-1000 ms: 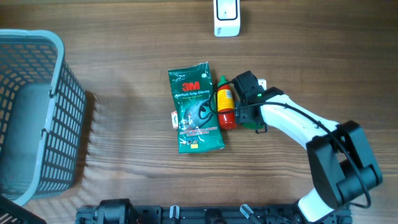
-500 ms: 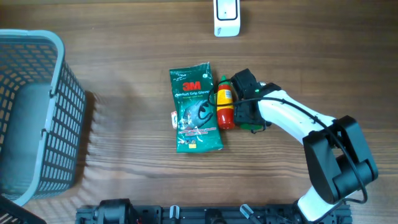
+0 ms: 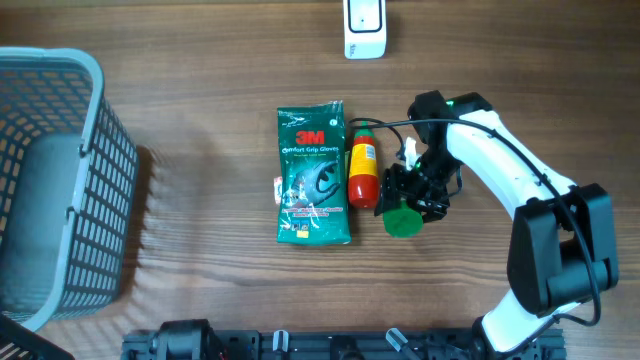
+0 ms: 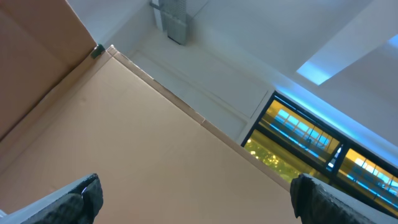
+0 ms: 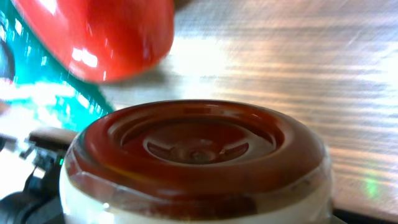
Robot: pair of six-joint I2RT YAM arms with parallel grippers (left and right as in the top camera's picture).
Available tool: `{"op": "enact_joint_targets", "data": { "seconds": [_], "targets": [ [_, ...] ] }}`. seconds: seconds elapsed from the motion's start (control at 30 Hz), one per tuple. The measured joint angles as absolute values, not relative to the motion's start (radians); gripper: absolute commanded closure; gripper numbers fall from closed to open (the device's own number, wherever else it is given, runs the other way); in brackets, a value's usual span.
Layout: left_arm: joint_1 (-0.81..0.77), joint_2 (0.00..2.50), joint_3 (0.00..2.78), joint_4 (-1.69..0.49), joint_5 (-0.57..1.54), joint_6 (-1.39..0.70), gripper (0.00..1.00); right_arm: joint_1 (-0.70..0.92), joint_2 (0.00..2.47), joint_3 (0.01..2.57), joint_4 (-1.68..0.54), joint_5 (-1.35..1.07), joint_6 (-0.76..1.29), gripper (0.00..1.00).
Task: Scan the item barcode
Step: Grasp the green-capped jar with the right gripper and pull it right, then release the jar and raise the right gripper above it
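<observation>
Starting far left: grey mesh basket (image 3: pixel 105 200) at the table (image 3: pixel 220 150) edge, well apart from everything else. Left gripper (image 4: pixel 198 196) shows only in its own wrist view, aimed up at a ceiling, fingertips (image 4: pixel 84 193) spread wide at the two lower corners, nothing between them. Centre of table: green 3M glove packet (image 3: pixel 313 175) lying flat, red sauce bottle (image 3: pixel 362 175) with yellow label lying along its right edge, touching or very nearly. White scanner (image 3: pixel 363 25) sits at the top edge above the bottle, well apart. Just right of the bottle, right gripper (image 3: pixel 408 200) pinches a round jar (image 3: pixel 402 221); overhead shows only its green end poking out below the fingers, near the bottle's base but apart from it. In the right wrist view the jar fills the lower frame, dark brown round end toward the camera, pale clear wall, bottle and packet blurred at upper left. Cannot tell whether the jar touches the table. White right arm (image 3: pixel 500 165) runs off to lower right.
</observation>
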State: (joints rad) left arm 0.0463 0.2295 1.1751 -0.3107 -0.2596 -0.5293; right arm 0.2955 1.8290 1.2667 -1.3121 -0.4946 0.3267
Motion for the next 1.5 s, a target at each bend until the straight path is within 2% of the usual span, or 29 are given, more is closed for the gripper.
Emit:
{"op": "enact_joint_targets", "data": {
  "seconds": [0.23,0.43,0.57,0.77,1.1,1.13,1.2,1.23,1.5],
  "targets": [
    [0.046,0.229,1.175,-0.311,-0.26,-0.529,0.0,0.295,1.829,1.266,-1.444,-0.532,0.308,0.34],
    [0.046,0.229,1.175,-0.311,-0.263,-0.529,0.0,0.283,1.856,1.244,-1.45,-0.532,0.308,0.35],
    [0.046,0.229,1.175,-0.311,-0.263,-0.529,0.0,0.22,1.934,1.244,-1.451,-0.532,0.276,0.35],
    [0.046,0.229,1.175,-0.311,-0.263,-0.529,0.0,0.133,2.026,1.239,-1.453,-0.529,0.209,0.26],
    [0.046,0.229,1.175,-0.311,-0.263,-0.529,0.0,0.126,2.032,1.181,-1.409,-0.523,0.177,0.25],
    [0.046,0.229,1.175,-0.311,-0.263,-0.529,0.0,0.126,2.036,1.177,-1.409,-0.523,0.177,0.23],
    [0.046,0.229,1.175,-0.311,-0.263,-0.529,0.0,0.126,2.05,1.173,-1.399,-0.524,0.177,0.05],
    [0.046,0.229,1.175,-0.311,-0.263,-0.529,0.0,0.126,2.055,1.172,-1.389,-0.521,0.171,0.01],
    [0.046,0.229,1.175,-0.31,-0.263,-0.529,0.0,0.126,2.065,1.264,-1.423,-0.453,0.182,0.0]
  ]
}}
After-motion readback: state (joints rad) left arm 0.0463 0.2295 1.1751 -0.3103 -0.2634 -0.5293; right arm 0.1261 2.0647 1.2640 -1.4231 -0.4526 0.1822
